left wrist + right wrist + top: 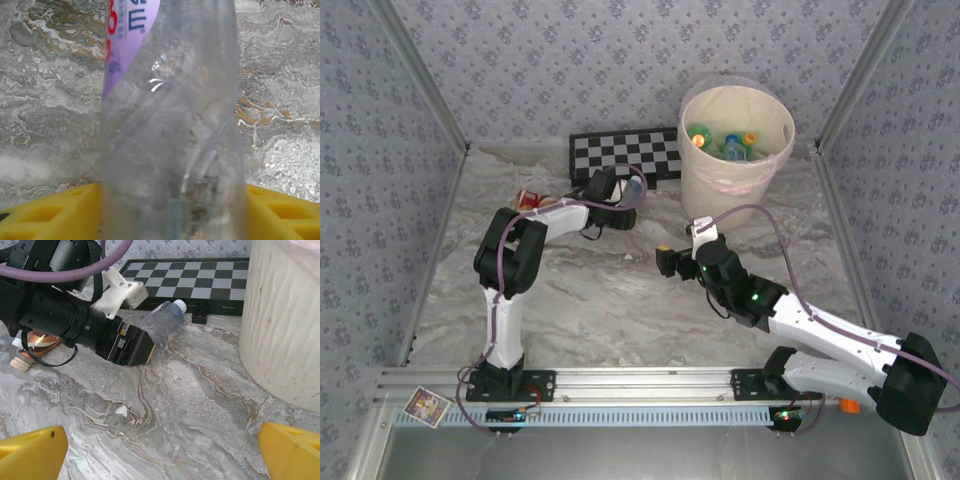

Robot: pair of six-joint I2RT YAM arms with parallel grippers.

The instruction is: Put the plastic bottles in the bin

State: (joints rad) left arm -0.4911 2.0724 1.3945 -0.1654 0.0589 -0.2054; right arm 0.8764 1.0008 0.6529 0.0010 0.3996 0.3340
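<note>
While left gripper clamps clear bottle, yellow fingers against both its sides, bottle lies low over marble table, just before checkerboard, left of bin. Advice: squeeze gently, since thin wall probably buckles; lift clear first, then swing right above rim, release over middle. Right gripper hangs spread wide, empty, so keep it out of path. Other bottles lie inside bin.
</note>
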